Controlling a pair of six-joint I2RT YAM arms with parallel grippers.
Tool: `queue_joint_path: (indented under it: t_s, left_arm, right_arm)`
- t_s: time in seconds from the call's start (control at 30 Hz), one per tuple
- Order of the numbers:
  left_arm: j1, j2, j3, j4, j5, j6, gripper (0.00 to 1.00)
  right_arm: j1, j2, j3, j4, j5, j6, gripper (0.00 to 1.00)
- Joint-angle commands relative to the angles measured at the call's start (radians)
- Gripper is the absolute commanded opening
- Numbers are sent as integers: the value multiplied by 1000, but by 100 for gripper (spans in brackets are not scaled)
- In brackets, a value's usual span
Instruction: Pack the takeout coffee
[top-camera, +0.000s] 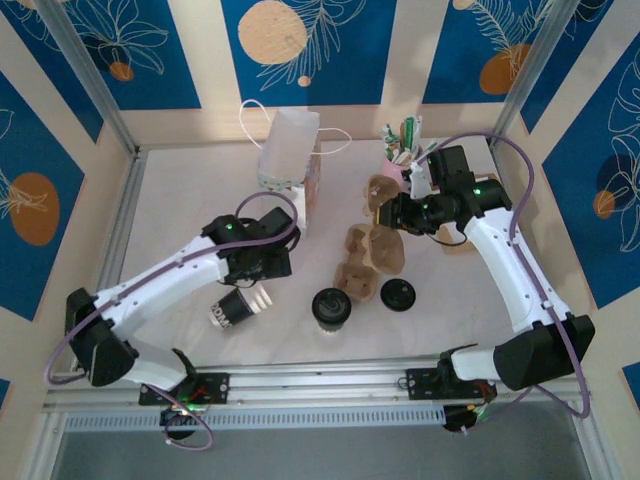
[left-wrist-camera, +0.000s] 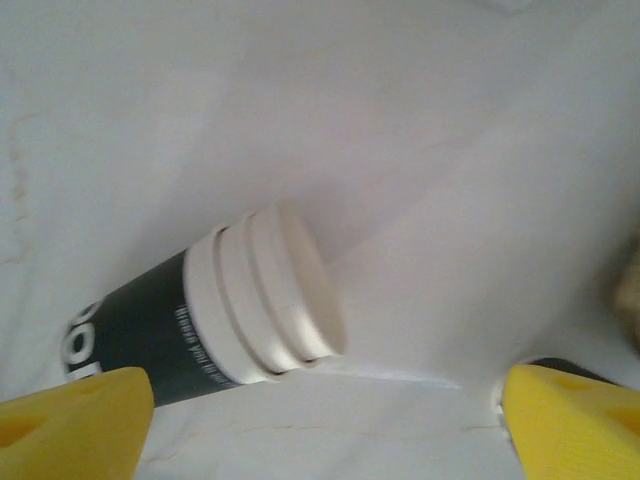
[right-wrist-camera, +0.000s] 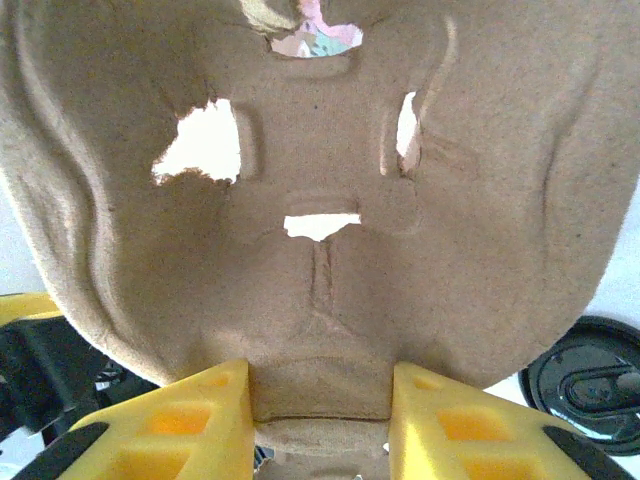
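The takeout coffee, a cup with a round black lid, stands upright on the white table at front centre, apart from both grippers. My left gripper hangs open well above and behind a lidless cup that lies on its side. In the left wrist view this dark-banded cup lies ahead of the wide-apart yellow fingers, nearer the left one, with nothing gripped. My right gripper is shut on the edge of a brown pulp cup carrier, which it holds tilted above the table.
A loose flat black lid lies right of the coffee and shows beside the carrier. A white paper bag with handles stands at the back centre. A pink holder with packets sits at the back right. Metal rails border the table.
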Motion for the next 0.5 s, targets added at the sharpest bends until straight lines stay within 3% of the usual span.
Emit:
queue_joint_path:
  t_s: [0.0,0.47]
  left_arm:
    - [-7,65,45,-182,-66,-44,89]
    - [8,328,66,-176,-31,-55,74]
  right_arm:
    - [12,-22,67,-12,-34,15,36]
    - [26,-18,113,-10,-50,5,36]
